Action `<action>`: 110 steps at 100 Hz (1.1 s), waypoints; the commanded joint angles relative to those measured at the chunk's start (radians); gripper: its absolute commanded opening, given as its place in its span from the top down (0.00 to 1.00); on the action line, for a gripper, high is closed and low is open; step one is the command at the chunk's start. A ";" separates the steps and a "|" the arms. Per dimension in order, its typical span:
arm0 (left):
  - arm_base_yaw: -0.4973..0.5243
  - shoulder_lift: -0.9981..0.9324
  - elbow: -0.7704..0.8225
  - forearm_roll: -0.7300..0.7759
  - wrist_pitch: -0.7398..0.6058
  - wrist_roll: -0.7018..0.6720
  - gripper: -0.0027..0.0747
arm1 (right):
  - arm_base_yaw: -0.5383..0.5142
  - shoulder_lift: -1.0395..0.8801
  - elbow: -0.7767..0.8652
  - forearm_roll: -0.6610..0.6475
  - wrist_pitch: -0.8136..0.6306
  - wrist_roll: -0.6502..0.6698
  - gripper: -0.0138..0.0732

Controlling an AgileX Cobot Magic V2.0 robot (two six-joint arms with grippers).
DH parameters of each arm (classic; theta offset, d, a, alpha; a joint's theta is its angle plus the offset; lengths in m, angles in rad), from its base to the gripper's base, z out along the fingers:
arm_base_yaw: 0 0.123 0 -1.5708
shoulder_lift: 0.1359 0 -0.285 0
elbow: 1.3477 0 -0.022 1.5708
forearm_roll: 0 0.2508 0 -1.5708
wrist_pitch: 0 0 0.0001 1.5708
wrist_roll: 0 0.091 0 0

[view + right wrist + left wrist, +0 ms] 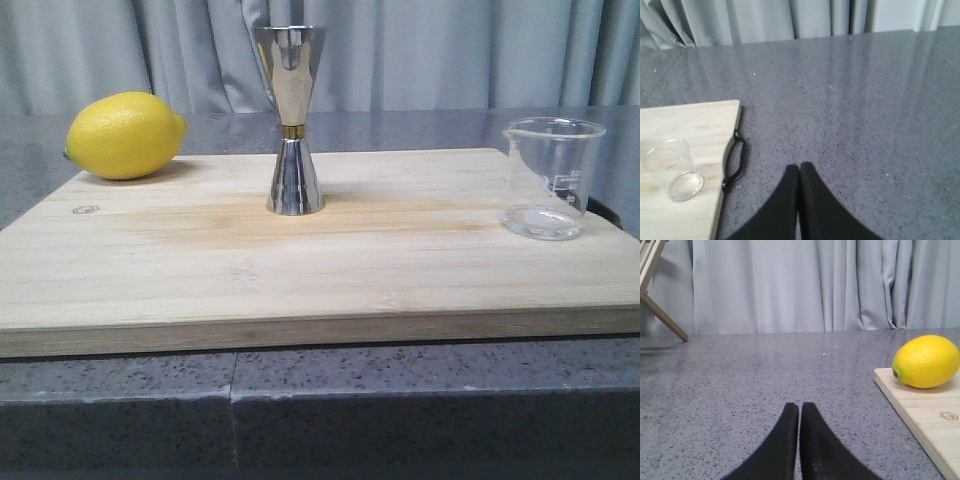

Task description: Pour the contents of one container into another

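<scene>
Jigger (293,120) and beaker (548,178) upright, well apart on board (300,270); beaker looks empty, jigger contents unseen. Fits pre-pour or post-pour. Left gripper (799,412), right gripper (799,174): fingers together, holding nothing.

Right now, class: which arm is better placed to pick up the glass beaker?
Probably the right. The glass beaker stands at the board's right end, and the right pincer, shut and empty, sits just off that edge. The left pincer is beside the lemon.
</scene>
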 commanded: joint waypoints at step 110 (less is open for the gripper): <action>0.004 -0.026 0.004 -0.008 -0.075 -0.004 0.99 | -0.187 -0.193 0.571 0.109 -0.732 -0.096 0.92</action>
